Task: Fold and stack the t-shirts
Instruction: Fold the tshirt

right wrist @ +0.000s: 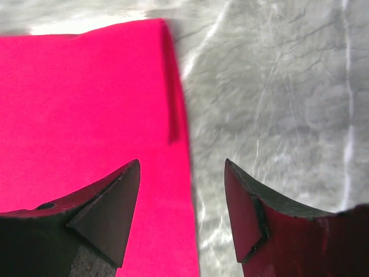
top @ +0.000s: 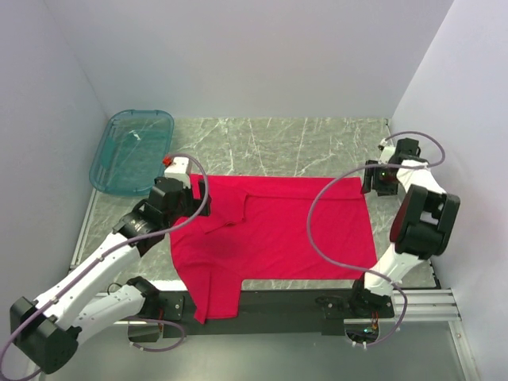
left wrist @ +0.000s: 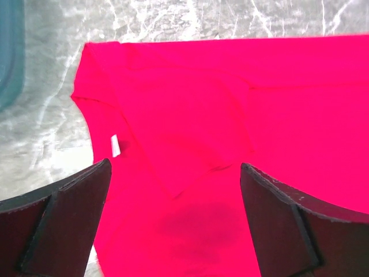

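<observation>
The red t-shirt lies spread on the marble table, one sleeve folded inward across its left part, and its near left corner hangs over the table's front edge. Its white neck label shows in the left wrist view. My left gripper hovers over the shirt's far left corner. Its jaws stand wide open with only cloth beneath them. My right gripper is at the shirt's far right corner. It is open above the cloth's straight edge, holding nothing.
A see-through teal tub sits at the far left corner of the table, and its rim shows in the left wrist view. White walls close in the back and both sides. Bare marble lies beyond the shirt.
</observation>
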